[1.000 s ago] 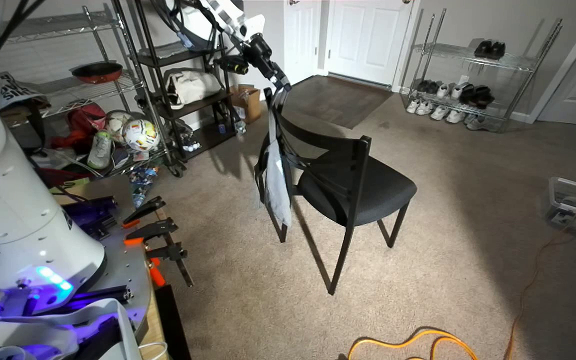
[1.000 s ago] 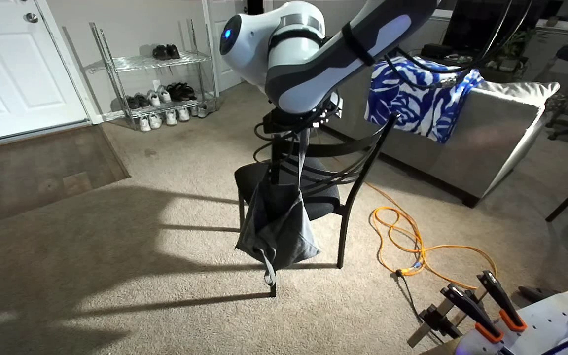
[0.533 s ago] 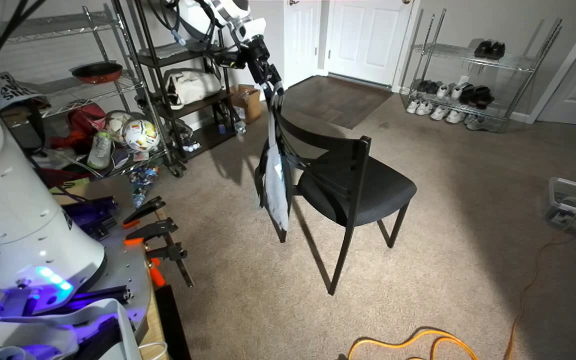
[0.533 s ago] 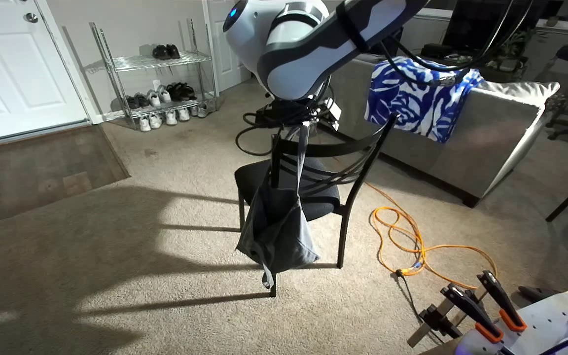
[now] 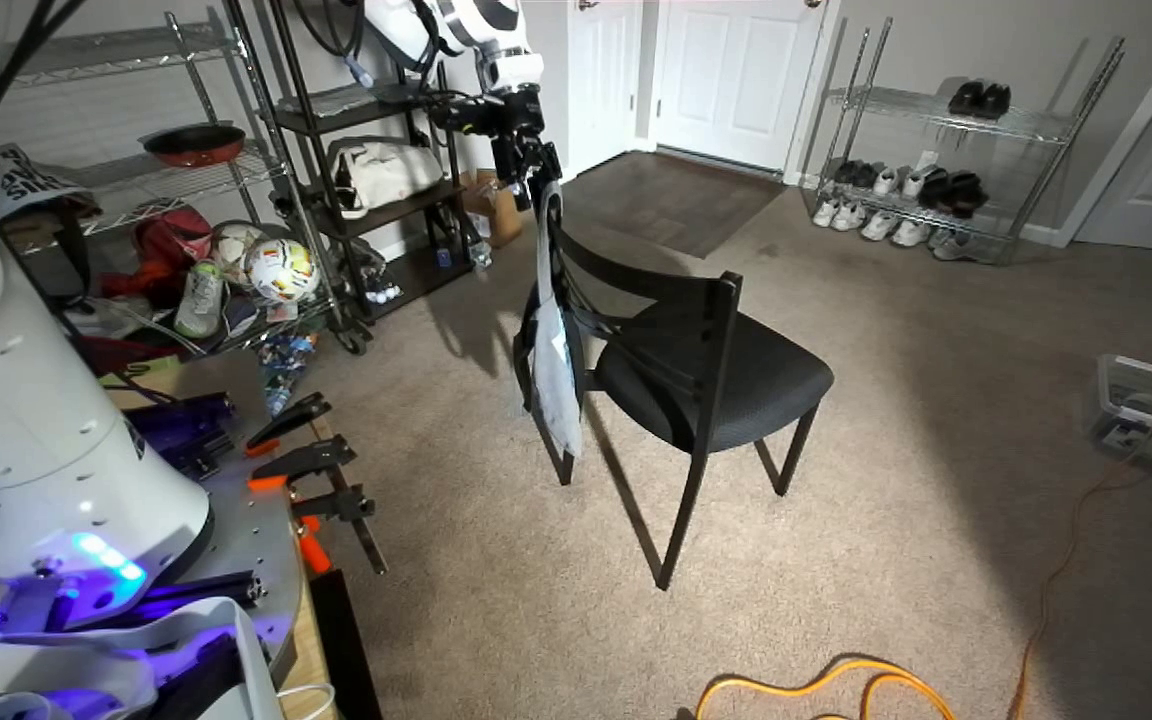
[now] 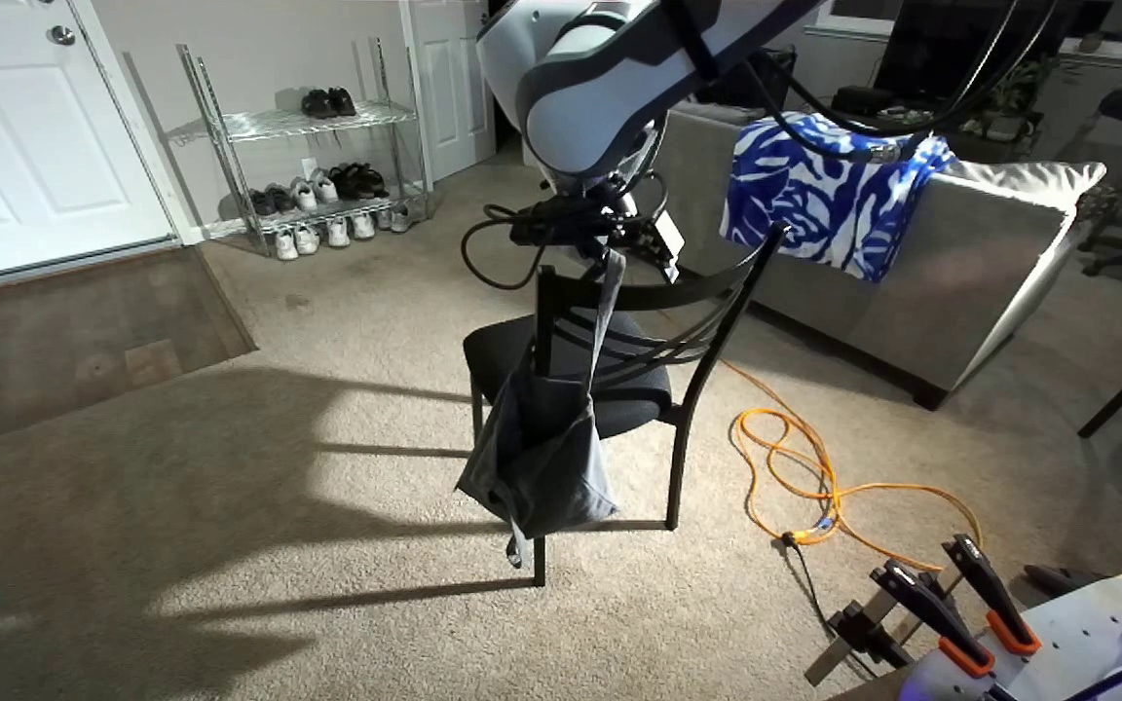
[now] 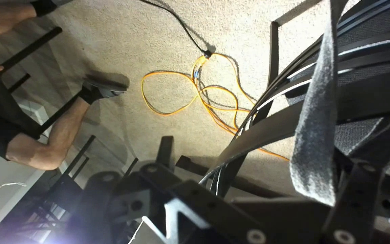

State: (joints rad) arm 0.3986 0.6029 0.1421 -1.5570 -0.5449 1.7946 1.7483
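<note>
Strap (image 7: 317, 145) of the grey cloth tote bag (image 6: 566, 477) meets the finger (image 7: 359, 193) at four o'clock in your wrist view; you can't tell whether it is hooked over. Your gripper (image 5: 536, 185) has its jaws spread wide, apparently clamping nothing. In an exterior view the bag hangs between six and seven o'clock from it, long axis near vertical, just beside the black slat-backed chair (image 6: 634, 399). Farther, at nine o'clock, a white printed cloth item (image 5: 21, 178) on wire shelving (image 5: 126, 48) seems to read "SIK".

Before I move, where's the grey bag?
In both exterior views, the grey bag hangs at the left end of the black chair's backrest, below the hand.
</note>
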